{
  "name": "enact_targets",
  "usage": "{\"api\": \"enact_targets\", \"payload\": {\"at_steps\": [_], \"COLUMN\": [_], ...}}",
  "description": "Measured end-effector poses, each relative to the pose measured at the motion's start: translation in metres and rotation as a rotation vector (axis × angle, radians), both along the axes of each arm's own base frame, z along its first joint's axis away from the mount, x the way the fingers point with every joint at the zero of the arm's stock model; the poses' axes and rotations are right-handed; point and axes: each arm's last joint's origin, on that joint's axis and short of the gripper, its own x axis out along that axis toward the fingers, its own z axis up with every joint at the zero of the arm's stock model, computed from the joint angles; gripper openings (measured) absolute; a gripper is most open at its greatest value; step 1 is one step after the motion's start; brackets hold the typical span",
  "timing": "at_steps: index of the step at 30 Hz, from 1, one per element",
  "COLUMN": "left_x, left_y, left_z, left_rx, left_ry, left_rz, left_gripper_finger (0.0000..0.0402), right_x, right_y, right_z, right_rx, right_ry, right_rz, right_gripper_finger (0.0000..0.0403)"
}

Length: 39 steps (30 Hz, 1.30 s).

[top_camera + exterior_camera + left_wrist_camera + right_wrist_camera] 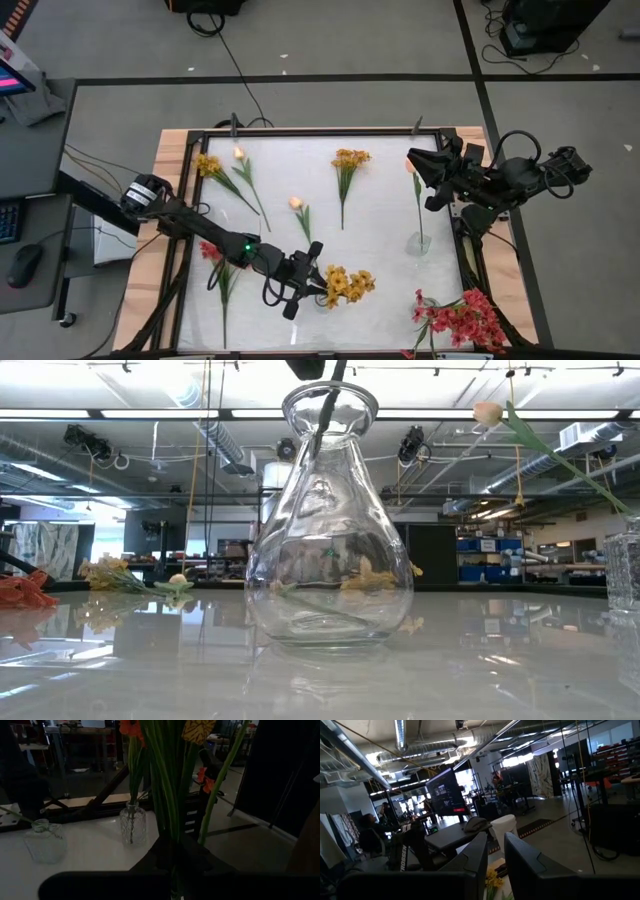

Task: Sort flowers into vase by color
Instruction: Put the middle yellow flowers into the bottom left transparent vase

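Observation:
My left gripper [316,276] is near the table's near edge, shut on a bushy yellow-orange flower [347,285] over a round glass vase [325,560]. Its stem end [325,408] is in the vase's neck. My right gripper [424,172] waits open at the far right, above a slim vase [418,241] that holds a peach tulip [487,412]. Red-pink flowers [462,318] stand in a third vase [132,824]. Two yellow clusters [207,165] [350,158], two peach buds [239,153] [296,203] and one red flower [210,250] lie flat on the table. My left gripper pinches the yellow flower's bundle of green stems [167,815] between its two fingers, below the blossoms. The fingers lie across the stems, coming roughly level from the table's left. The flower stands upright, with its lower stem end [323,420] inside the vase's neck.
A dark frame [320,130] runs round the white table top. The loose flowers lie across the far and left parts of the table, and the three vases stand along the near and right side. Cables hang off the left arm.

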Motion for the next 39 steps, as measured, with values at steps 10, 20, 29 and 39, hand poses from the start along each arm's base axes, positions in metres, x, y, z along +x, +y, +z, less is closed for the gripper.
{"api": "enact_targets", "payload": {"at_steps": [10, 20, 29, 39], "left_x": [0.0, -0.0003, -0.0006, -0.0007], "left_y": [0.0001, -0.0003, -0.0002, -0.0002], "left_z": [0.0002, -0.0012, -0.0031, -0.0038], "left_rx": [-0.023, -0.019, -0.032, -0.028], "left_ry": [0.008, 0.022, 0.05, 0.058], "left_rz": [0.002, 0.001, 0.003, 0.003], "left_gripper_finger": [0.0044, 0.0064, 0.0093, 0.0108], "right_x": [0.0001, 0.0, -0.0001, 0.0], "right_y": [0.0, -0.0001, 0.0, 0.0], "right_z": [-0.0001, 0.0, 0.0, -0.0001], "right_rx": [0.0, 0.0, 0.0, 0.0], "right_ry": [0.0, 0.0, 0.0, 0.0], "right_rz": [0.0, 0.0, 0.0, 0.0], "right_gripper_finger": [0.0075, 0.0075, 0.0075, 0.0075]}}
